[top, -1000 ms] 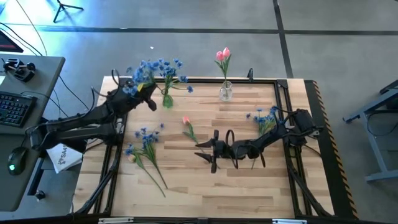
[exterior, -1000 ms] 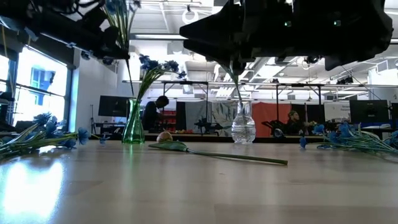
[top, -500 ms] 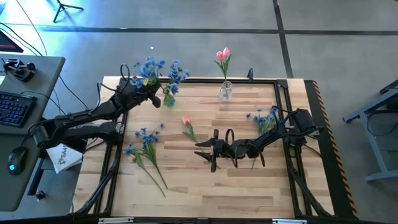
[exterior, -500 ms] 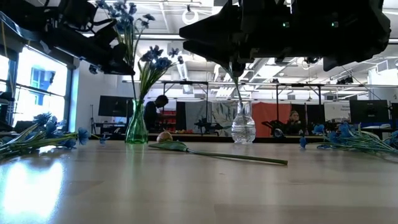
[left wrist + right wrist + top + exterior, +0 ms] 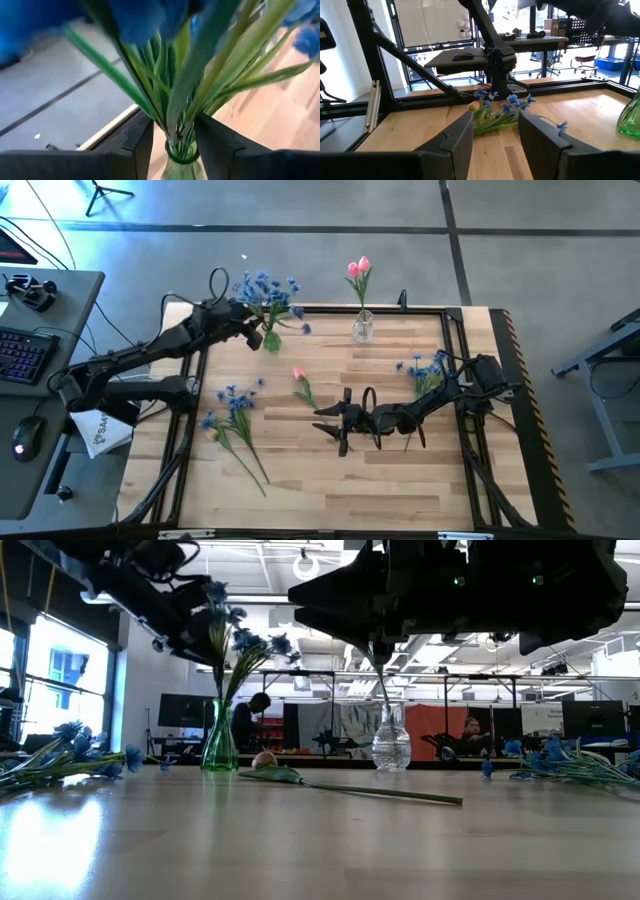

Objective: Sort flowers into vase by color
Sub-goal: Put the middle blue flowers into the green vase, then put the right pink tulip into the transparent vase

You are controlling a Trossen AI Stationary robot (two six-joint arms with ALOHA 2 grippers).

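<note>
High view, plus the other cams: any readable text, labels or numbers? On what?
None can be read in any view.
White sheet left of the table: dark print, too small to read.
Keyboard on the side desk: key legends too small to read.

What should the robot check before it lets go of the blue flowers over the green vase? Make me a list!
1. Blue flower stems run down into the mouth of the green vase: ok.
2. Green vase stands upright on the table: ok.
3. Left tool is right above that vase, fingers on either side of the stems: ok.
4. Stems reach the vase bottom: cannot tell.
5. Pink tulip in the clear vase is well apart from the left arm: ok.
6. Right tool waits open over mid-table, out of the way: ok.
</note>
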